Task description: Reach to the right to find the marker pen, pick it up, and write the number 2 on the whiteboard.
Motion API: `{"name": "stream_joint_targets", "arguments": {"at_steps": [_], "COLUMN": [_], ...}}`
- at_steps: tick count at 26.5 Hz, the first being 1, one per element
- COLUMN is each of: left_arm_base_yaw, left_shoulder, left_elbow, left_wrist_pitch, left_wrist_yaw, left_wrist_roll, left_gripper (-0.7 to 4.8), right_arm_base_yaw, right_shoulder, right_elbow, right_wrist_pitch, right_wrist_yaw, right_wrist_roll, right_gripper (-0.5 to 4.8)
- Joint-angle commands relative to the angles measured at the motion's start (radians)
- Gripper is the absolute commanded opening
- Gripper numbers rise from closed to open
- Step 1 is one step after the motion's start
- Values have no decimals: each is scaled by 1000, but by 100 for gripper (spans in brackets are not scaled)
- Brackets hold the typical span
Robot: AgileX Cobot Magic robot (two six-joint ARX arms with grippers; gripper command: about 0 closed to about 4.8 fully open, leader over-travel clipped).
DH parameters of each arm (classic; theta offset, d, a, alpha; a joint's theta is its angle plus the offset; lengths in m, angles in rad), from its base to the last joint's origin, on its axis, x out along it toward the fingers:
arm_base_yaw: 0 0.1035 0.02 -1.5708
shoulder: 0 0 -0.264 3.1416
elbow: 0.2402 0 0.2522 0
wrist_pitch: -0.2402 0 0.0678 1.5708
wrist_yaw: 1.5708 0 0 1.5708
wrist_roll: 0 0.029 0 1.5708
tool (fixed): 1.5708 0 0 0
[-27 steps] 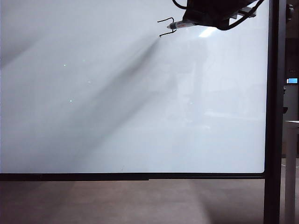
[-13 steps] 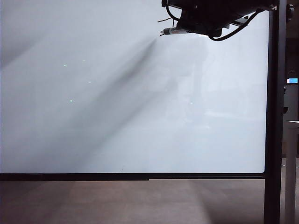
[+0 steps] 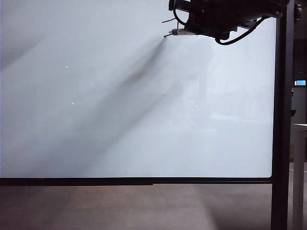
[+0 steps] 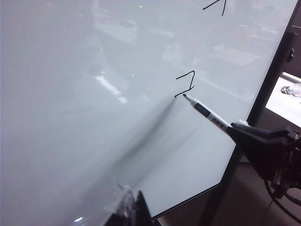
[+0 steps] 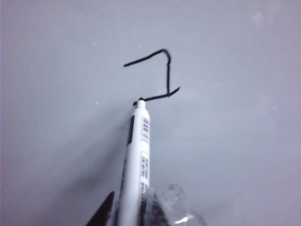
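Here the right gripper [image 3: 192, 29], upper right of the exterior frame, clamps the marker pen [image 5: 135, 160], tip at the number 2 [image 5: 153, 77] on the whiteboard [image 3: 120, 120]; the left gripper [image 4: 134, 212] barely shows, jaws unreadable.

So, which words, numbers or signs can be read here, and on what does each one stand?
"2": hand-drawn in thin black line on the whiteboard, angular; the number 2 is the only readable sign.
Printed label on the marker pen, held by the right pincer: too small and blurred to read.
Left pincer: no text visible.
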Motion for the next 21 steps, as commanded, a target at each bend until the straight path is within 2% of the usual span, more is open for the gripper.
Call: {"name": "stream_joint_targets", "arguments": {"at_steps": [1, 21], "left_arm_base_yaw": [-1, -1], "left_shoulder": [-2, -1], "left_elbow": [4, 4], "left_wrist_pitch": [11, 10], "left_wrist_yaw": [6, 6], "left_wrist_roll": [-2, -2], "left_gripper": [-5, -5], "right_arm_base_yaw": [2, 2], "right_shoulder": [6, 31], "right_elbow": [8, 8], "right_wrist_pitch": [40, 53], "right_wrist_yaw": [-3, -26], "right_wrist_roll": [-2, -2], "right_gripper": [40, 40]}}
